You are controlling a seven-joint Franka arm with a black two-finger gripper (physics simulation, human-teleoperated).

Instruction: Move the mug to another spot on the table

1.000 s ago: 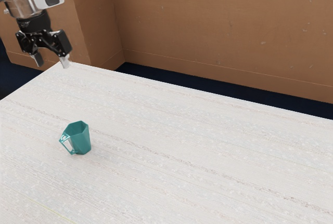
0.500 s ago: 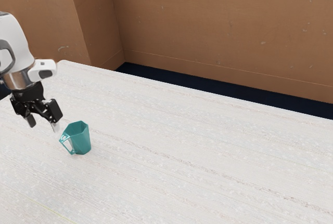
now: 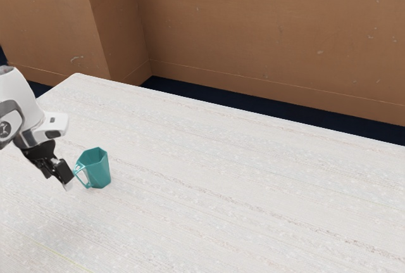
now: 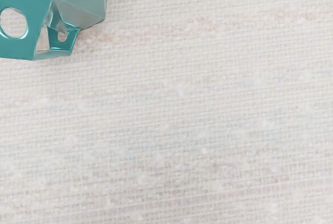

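Note:
A teal faceted mug (image 3: pixel 95 167) stands upright on the pale wooden table (image 3: pixel 253 178), near the exterior view's left, its handle (image 3: pixel 79 171) pointing left. My gripper (image 3: pixel 58 178) hovers low over the table just left of that handle, open, with nothing between its fingers. One light fingertip (image 3: pixel 66 184) is close to the handle, apart from it. In the wrist view the mug (image 4: pixel 31 5) and its pierced handle (image 4: pixel 58 39) lie off to one side of my hand, with bare table (image 4: pixel 197 130) straight below.
Brown walls (image 3: pixel 266 26) rise behind the table, with a dark floor strip (image 3: pixel 272 108) along the far edge. The table stretches wide to the exterior view's right of the mug.
My arm has come down from high above the table's far left corner to just left of the mug's handle. The mug has not moved.

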